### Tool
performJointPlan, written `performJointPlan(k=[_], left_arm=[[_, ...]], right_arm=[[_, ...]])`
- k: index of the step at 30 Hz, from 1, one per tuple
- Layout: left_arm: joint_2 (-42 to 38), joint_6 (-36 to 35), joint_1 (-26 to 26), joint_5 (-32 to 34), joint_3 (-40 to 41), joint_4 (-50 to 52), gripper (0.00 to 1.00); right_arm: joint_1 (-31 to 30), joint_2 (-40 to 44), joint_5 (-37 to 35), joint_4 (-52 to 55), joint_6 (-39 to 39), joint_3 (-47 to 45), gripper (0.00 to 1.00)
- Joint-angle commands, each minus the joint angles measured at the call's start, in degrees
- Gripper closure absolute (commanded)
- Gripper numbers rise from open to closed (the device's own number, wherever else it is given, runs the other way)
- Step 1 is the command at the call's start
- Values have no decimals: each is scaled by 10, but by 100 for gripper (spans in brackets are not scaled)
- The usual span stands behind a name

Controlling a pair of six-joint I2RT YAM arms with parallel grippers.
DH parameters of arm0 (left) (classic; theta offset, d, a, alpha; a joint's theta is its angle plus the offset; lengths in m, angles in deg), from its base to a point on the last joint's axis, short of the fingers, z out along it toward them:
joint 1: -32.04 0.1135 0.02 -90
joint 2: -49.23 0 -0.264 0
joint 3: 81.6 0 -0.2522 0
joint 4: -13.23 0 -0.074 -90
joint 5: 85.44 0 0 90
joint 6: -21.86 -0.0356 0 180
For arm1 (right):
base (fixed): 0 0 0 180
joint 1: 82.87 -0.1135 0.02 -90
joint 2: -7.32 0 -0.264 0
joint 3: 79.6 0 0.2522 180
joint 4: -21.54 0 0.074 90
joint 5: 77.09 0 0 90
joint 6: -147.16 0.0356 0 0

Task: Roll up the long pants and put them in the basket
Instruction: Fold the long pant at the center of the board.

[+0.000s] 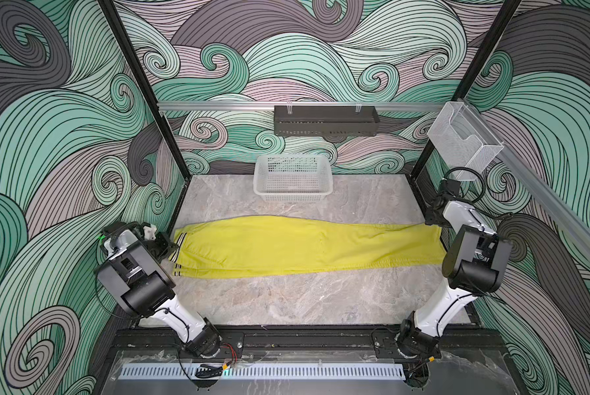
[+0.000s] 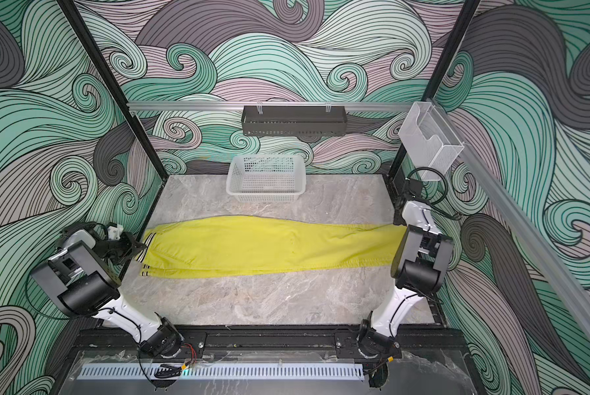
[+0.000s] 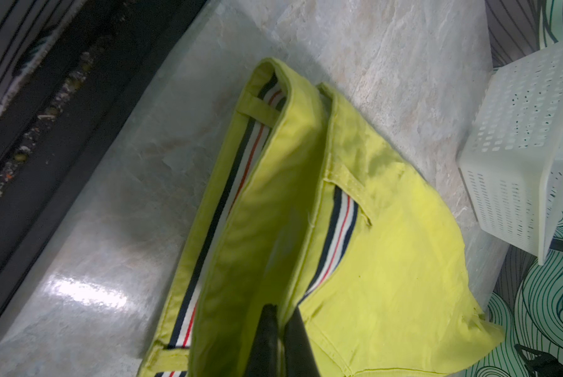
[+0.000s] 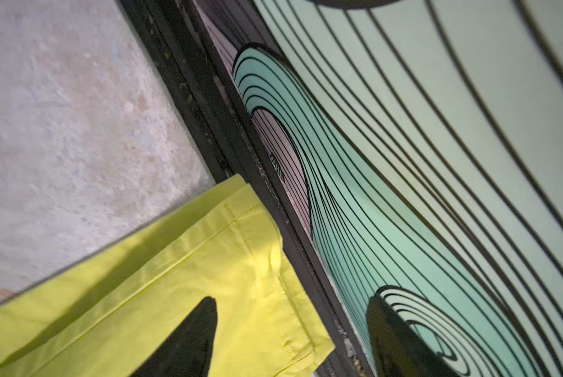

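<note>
So the long pants (image 1: 304, 248) are lying flat on the marble-look worktop (image 1: 286, 307), just on the robot's side of the white basket (image 1: 292, 178). They aren't touching it, and a strip of bare worktop is showing in between. They're folded lengthwise, leg on leg, and are stretching well past the basket both ways: waistband end out beyond its left side, leg hems beyond its right.

The left pincer (image 3: 282, 308) is sitting at the waistband end, left of the basket, with its jaws squeezed together. It's looking like they're pinching a fold of the yellow-green fabric right at the waistband, though the wrist view is tight, so I'm only fairly sure. Navy, white and red stripe tape (image 3: 342, 228) is showing along the waistband.

The right pincer (image 4: 293, 300) is hanging over the hem end, right of the basket, jaws spread wide and gripping nothing. One finger (image 4: 192, 339) is hovering over the hem, the other over the wall panel (image 4: 404, 163).

A tiny bit of print (image 4: 277, 168) is showing on that panel's edge, too blurry to read.
</note>
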Motion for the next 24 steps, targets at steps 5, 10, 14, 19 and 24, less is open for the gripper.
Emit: performJointPlan(k=[5, 10, 14, 19, 24], left_arm=[[-27, 12, 9, -3, -14, -37, 2], [-41, 6, -35, 39, -40, -21, 1], [-60, 15, -87, 54, -73, -17, 1], [-64, 28, -113, 42, -107, -8, 1], [-84, 37, -116, 43, -102, -20, 1]], right_arm=[[0, 127, 12, 5, 23, -48, 7], [-44, 228, 214, -16, 0, -119, 5], [-76, 216, 371, -29, 26, -146, 4], [-69, 124, 379, 37, 65, -96, 7], [-47, 49, 318, 55, 101, -85, 7]])
